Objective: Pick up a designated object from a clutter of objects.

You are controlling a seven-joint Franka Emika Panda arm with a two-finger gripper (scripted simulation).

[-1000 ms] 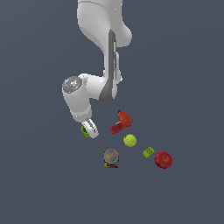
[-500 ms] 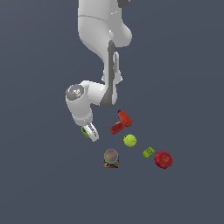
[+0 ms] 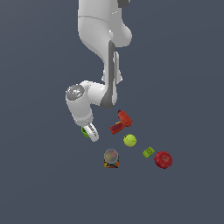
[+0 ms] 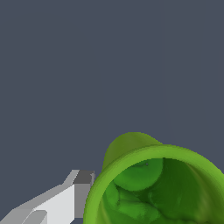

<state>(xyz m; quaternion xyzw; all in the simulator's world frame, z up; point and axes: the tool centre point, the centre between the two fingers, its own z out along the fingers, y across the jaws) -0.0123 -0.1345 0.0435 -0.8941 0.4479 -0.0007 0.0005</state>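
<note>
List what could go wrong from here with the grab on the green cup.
1. In the wrist view only one finger shows, beside the green cup's rim, so I cannot confirm the tool has a firm hold; the cup might slip.
2. The exterior view hides most of the cup behind the tool, so an off-centre grip could go unnoticed.
3. The red drill lies near; a swing toward it might knock it.

The small bright green round cup (image 4: 153,183) fills the near corner of the wrist view, its hollow mouth facing the camera and the inside in shadow. One white, grey-tipped finger (image 4: 65,199) of the claw sits right against the cup's rim. Plain dark grey lies behind.
</note>
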